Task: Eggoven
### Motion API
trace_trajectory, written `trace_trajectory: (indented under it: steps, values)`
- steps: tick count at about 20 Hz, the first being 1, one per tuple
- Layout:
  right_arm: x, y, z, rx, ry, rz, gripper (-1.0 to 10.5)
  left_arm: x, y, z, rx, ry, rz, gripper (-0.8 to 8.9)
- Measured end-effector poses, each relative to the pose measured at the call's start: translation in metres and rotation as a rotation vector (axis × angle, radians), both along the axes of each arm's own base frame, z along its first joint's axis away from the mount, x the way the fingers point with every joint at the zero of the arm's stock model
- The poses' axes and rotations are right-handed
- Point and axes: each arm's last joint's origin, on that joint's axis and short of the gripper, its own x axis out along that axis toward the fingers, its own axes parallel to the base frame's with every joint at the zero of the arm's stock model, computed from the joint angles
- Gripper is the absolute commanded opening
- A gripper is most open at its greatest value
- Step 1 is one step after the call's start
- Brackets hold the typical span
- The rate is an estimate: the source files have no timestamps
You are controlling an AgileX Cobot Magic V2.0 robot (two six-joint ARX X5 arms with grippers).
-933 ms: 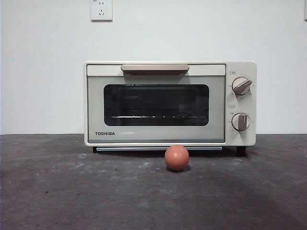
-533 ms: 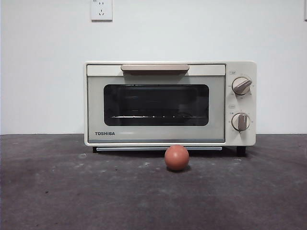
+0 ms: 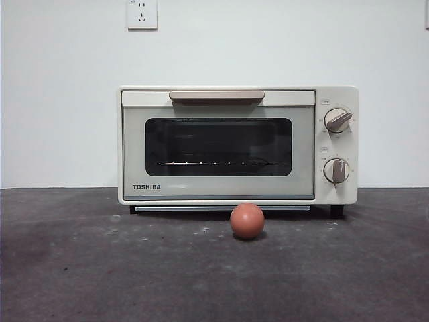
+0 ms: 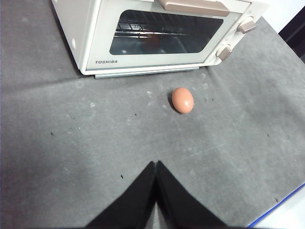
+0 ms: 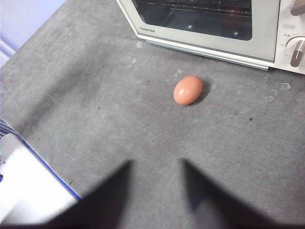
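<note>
Egg [image 3: 247,221] lay mid-worktop [image 3: 80,268] before shut oven [image 3: 237,144]; left claw [image 4: 156,164] together, right claw [image 5: 155,164] apart, both off it; prob. door next.

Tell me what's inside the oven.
Through the glass of the closed oven, only a wire rack shows, with nothing on it. The egg lies outside, in front. The dark corners are unreadable.

- The egg [image 3: 247,221] looked smooth, with a soft reddish-brown sheen.
- The toaster oven [image 3: 237,144] had a cream, satin-painted casing, a glossy dark glass window [image 3: 218,147] and a thin metal rack [image 3: 214,163] inside.
- The tabletop [image 3: 100,275] was a matt grey, faintly rough and speckled.
- The wall [image 3: 60,100] looked flat and matt white.
</note>
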Motion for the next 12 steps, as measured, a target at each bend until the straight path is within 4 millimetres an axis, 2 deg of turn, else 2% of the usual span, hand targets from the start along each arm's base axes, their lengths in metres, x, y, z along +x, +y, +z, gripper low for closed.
trace_trajectory:
  steps: [7, 12]
  values:
    - [0.012, 0.002, -0.004, 0.031, 0.092, -0.055, 4.3, 0.000, 0.000, 0.000, 0.005, -0.003, -0.003, 0.07]
    - [0.041, 0.025, -0.011, 0.027, 0.141, -0.066, 4.3, 0.000, 0.000, 0.000, 0.007, -0.007, -0.005, 0.07]
